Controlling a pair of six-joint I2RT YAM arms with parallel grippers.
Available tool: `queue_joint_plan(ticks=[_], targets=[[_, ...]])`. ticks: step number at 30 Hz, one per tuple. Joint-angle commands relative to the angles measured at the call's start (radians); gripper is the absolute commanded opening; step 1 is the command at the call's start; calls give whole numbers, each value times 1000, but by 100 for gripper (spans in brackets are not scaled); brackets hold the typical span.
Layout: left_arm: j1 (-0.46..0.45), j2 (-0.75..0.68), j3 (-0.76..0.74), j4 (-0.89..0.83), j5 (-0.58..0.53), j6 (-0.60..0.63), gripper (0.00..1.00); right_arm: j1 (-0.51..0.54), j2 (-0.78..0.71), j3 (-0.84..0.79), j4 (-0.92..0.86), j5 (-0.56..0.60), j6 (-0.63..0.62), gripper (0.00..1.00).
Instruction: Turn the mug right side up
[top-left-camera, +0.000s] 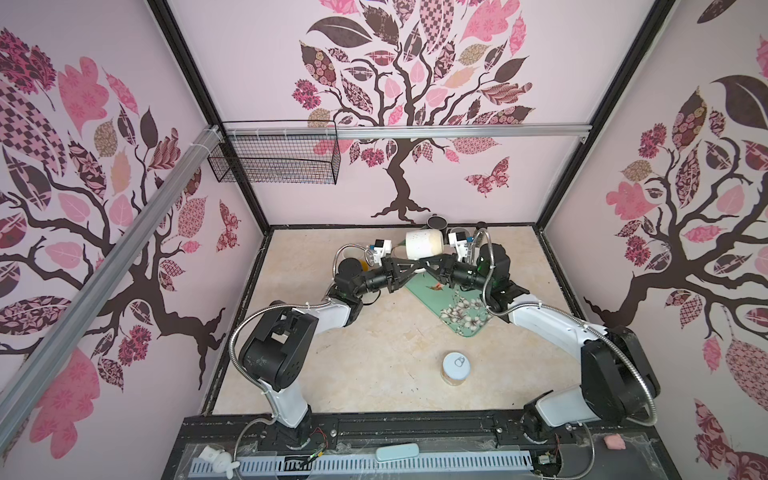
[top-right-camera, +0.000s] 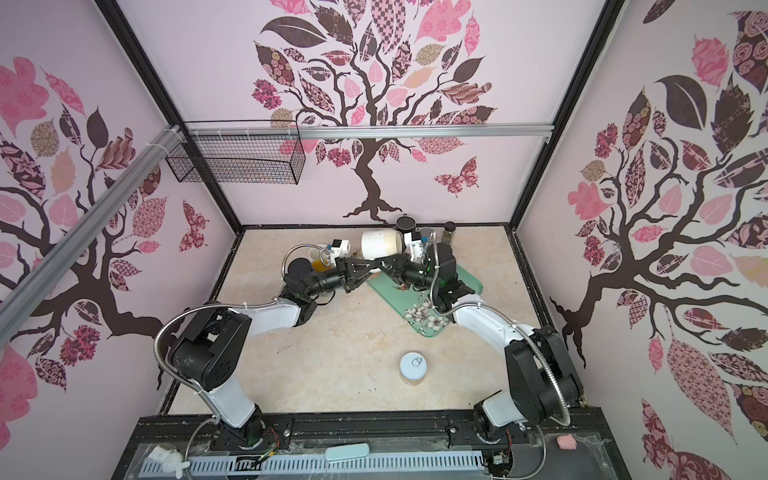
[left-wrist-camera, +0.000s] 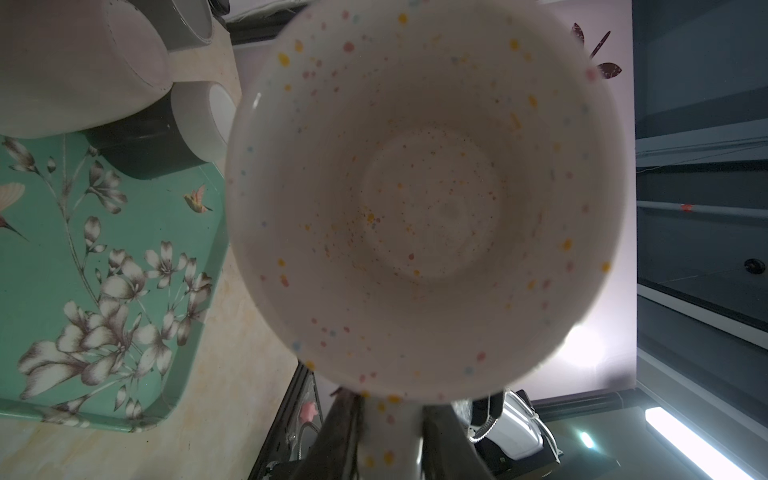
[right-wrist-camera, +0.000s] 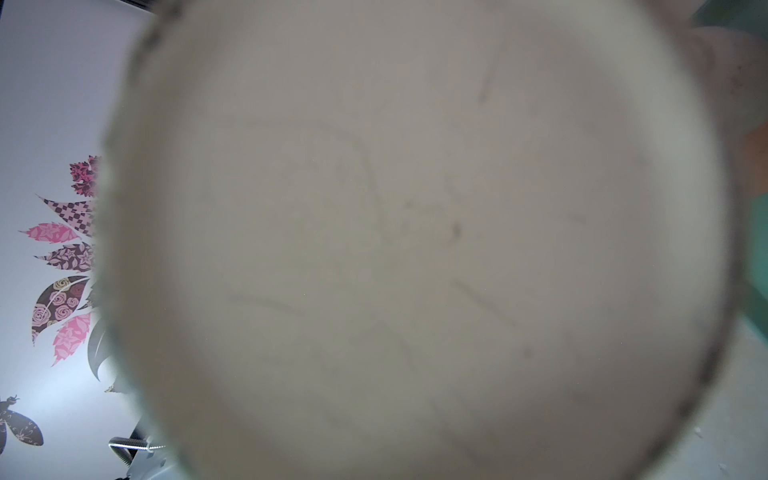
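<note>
A white speckled mug (top-left-camera: 423, 244) (top-right-camera: 381, 245) lies on its side in the air above the far end of the table, between both grippers. The left wrist view looks straight into its open mouth (left-wrist-camera: 428, 199). Its handle (left-wrist-camera: 390, 440) sits between the left gripper (left-wrist-camera: 390, 446) fingers, which press on both sides of it. The mug's flat base (right-wrist-camera: 415, 232) fills the right wrist view and hides that gripper's jaws. In both top views the left gripper (top-left-camera: 417, 263) (top-right-camera: 372, 263) and the right gripper (top-left-camera: 432, 263) (top-right-camera: 385, 263) meet tip to tip under the mug.
A green floral tray (top-left-camera: 465, 318) (left-wrist-camera: 62, 249) lies below the mug, right of centre. A can with a pull-tab lid (top-left-camera: 456, 368) stands near the front. Other cups (top-left-camera: 436, 222) (left-wrist-camera: 75, 62) crowd the back edge. A wire basket (top-left-camera: 274, 153) hangs on the back wall.
</note>
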Motion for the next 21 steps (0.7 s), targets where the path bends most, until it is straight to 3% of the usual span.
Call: queue_joint_plan(ticks=[1, 7, 9, 11, 12, 18, 21], targets=[[-10, 22, 51, 93, 11, -56, 20, 26, 16, 50, 173, -27, 22, 0], [-11, 45, 73, 97, 21, -89, 24, 31, 41, 53, 175, -39, 22, 0], [-11, 52, 77, 101, 21, -97, 17, 31, 41, 47, 175, -37, 18, 0], [-9, 52, 73, 102, 19, -105, 0, 30, 38, 45, 150, -30, 4, 0], [-8, 50, 65, 102, 17, -107, 0, 30, 35, 47, 125, -23, -12, 0], [-6, 15, 11, 81, 11, -93, 0, 29, 12, 65, -44, 19, -114, 30], [-3, -17, -31, 30, 8, -56, 0, 29, 6, 83, -126, 25, -169, 37]])
